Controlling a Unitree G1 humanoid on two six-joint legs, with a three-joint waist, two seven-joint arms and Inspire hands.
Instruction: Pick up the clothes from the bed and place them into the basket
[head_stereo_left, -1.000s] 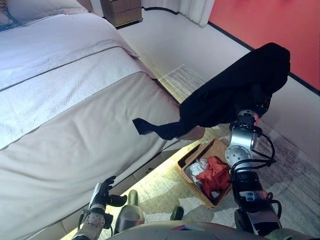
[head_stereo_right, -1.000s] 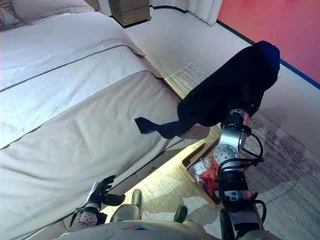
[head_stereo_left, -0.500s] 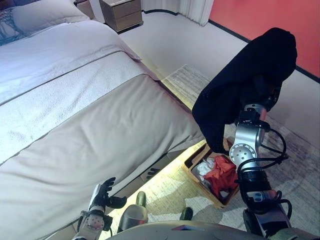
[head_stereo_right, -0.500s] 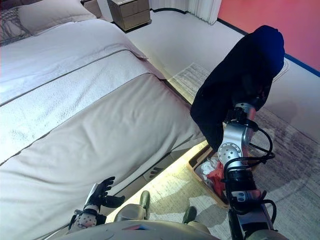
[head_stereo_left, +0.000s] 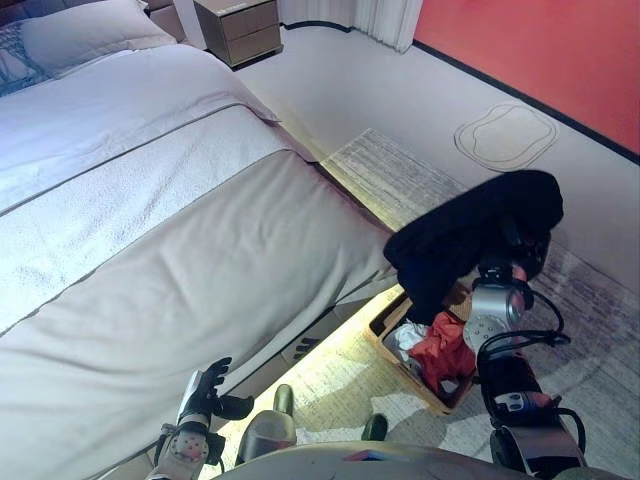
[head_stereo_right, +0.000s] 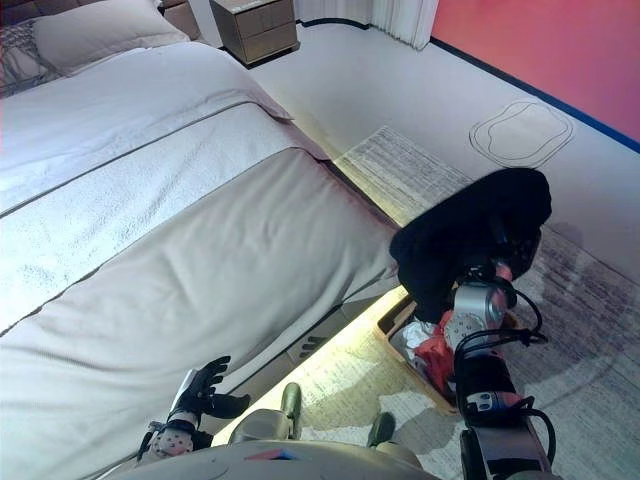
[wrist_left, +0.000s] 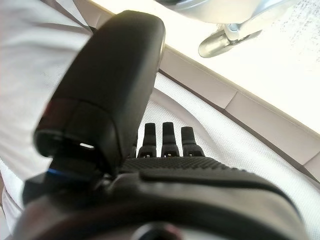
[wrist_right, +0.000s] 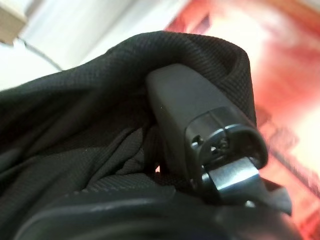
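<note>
Hanging over the woven tan basket (head_stereo_left: 398, 318) on the pale rug (head_stereo_left: 400, 175), a bunched black fabric garment (head_stereo_left: 470, 232) is draped over the right hand (wrist_right: 200, 130), thumb pressed into the cloth; whether the fingers are clenched cannot be told, as they are hidden in the folds. A red garment (head_stereo_left: 440, 350) and a white one (head_stereo_left: 404, 335) are seen inside the basket, beside the beige-covered bed (head_stereo_left: 180, 260). The left hand (head_stereo_left: 205, 390) is held low by the bed's near edge, fingers relaxed, nothing grasped.

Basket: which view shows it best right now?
The left eye view: the basket beside the bed shows its rim, with red and white clothes inside, below the black garment. In the right eye view the right arm covers more of it. Neither wrist view shows it.
</note>
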